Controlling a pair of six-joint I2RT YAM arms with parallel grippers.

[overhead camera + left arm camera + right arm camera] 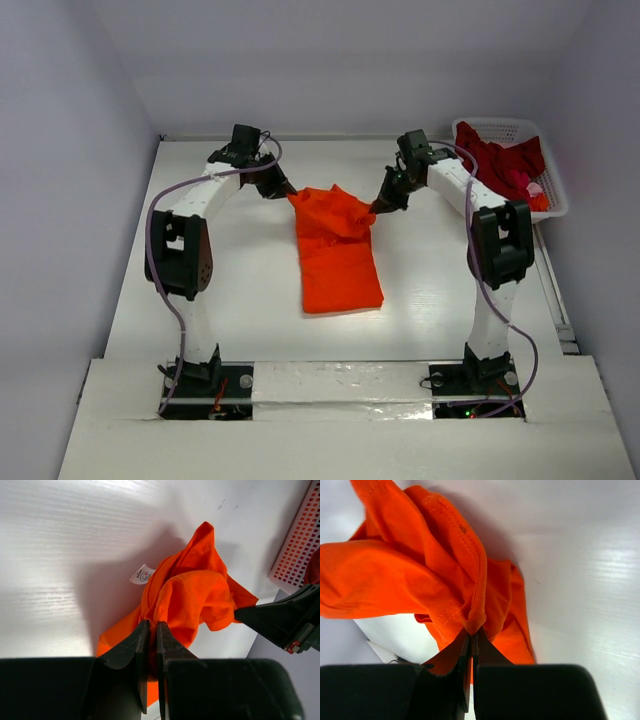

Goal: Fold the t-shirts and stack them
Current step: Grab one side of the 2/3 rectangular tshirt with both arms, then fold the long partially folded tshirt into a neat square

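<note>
An orange t-shirt [338,262] lies lengthwise in the middle of the table, its near half flat and its far end lifted and bunched. My left gripper [291,196] is shut on the far left corner of that shirt [190,595], whose white neck label [142,574] shows beside the folds. At the far right corner my right gripper [374,208] is shut on a hemmed fold of the same shirt [445,580]. Dark red t-shirts [500,160] are heaped in the white basket [556,196] at the back right.
The basket stands against the right wall, just right of my right arm. Its lattice wall [300,540] shows in the left wrist view beside my right gripper's body [285,620]. Walls close the table on the left, back and right.
</note>
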